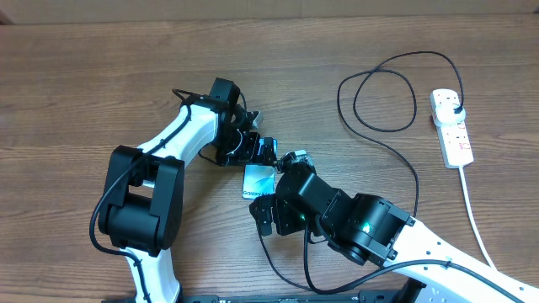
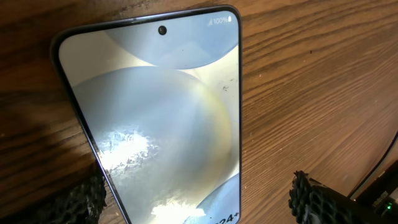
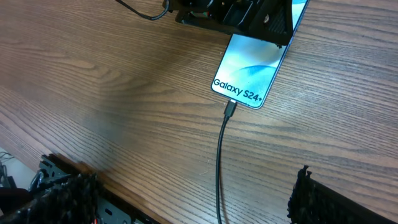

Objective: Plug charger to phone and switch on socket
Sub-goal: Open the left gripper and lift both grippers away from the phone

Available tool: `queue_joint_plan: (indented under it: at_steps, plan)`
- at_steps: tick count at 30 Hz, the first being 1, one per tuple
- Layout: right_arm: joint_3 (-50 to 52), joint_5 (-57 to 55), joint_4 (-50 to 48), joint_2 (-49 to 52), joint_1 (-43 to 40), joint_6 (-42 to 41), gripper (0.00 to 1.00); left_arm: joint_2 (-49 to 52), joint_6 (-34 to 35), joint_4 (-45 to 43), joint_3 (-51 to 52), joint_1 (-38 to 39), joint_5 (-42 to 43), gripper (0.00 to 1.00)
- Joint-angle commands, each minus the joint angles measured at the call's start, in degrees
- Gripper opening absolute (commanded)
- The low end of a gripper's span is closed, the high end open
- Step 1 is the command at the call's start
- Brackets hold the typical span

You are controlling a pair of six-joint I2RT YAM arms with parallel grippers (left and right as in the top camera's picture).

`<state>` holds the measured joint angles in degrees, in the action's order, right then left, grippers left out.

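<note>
phone (image 3: 252, 68) flat on wooden table (image 3: 93, 93), charger (image 3: 219, 162) tip plugged into its text end, left gripper (image 2: 198, 186) spread astride phone, grasping nothing, right gripper (image 3: 196, 177) wide apart, empty, near plugged end, socket (image 1: 452, 126) well apart from phone, holding charger's black plug

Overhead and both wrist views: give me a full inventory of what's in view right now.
phone: one, light blue screen, flat at table centre
charger: one, black, tip at the phone's lower edge, loops running right, plug in the socket
socket: one, white, far right
table: one, brown wood, under everything
left gripper: one, black fingers, open, either side of the phone
right gripper: one, black fingers, open, empty, over the charger cable
</note>
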<state>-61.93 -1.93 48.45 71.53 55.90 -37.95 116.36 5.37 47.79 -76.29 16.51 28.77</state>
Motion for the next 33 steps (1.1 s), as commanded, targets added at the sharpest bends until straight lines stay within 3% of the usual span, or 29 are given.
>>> queue_joint_plan:
  at_steps: [1, 12, 17, 19, 20, 26, 30, 33]
  plan:
    - [-1.4, -0.9, -0.4, -0.1, -0.2, -0.2, 1.0, 6.6, -1.1, 0.2, 3.9, -0.7, -12.9, 1.0]
    - [-1.4, -1.2, 0.2, -0.1, -0.2, 0.5, 1.0, 6.5, 1.4, 2.2, 3.1, -1.3, -12.9, 1.0]
    - [-1.4, -4.3, 0.3, -0.1, -0.2, 0.5, 0.3, 1.7, 3.5, 7.5, 1.1, -2.6, -16.3, 1.0]
    - [-1.5, -5.4, 0.8, -0.1, -0.2, 0.4, 0.08, -2.6, 4.1, 9.0, 1.1, -3.0, -17.4, 1.0]
    - [-1.5, -6.0, 1.2, -0.1, -0.2, 0.5, 0.04, -5.4, 4.1, 9.6, 1.1, -3.0, -17.4, 0.99]
    - [-1.5, -10.5, 5.0, -0.1, -1.0, -1.6, 0.04, -25.7, 6.9, 10.4, 1.1, -2.6, -18.4, 1.0]
    - [-1.5, -13.1, 12.2, -0.1, -6.6, -10.3, 0.04, -40.8, 9.8, 11.0, 1.1, -1.8, -27.3, 1.0]
    - [-1.5, -13.0, 16.3, -0.1, -13.8, -12.0, 0.04, -49.4, 10.1, 12.7, 1.1, -1.8, -33.1, 1.0]
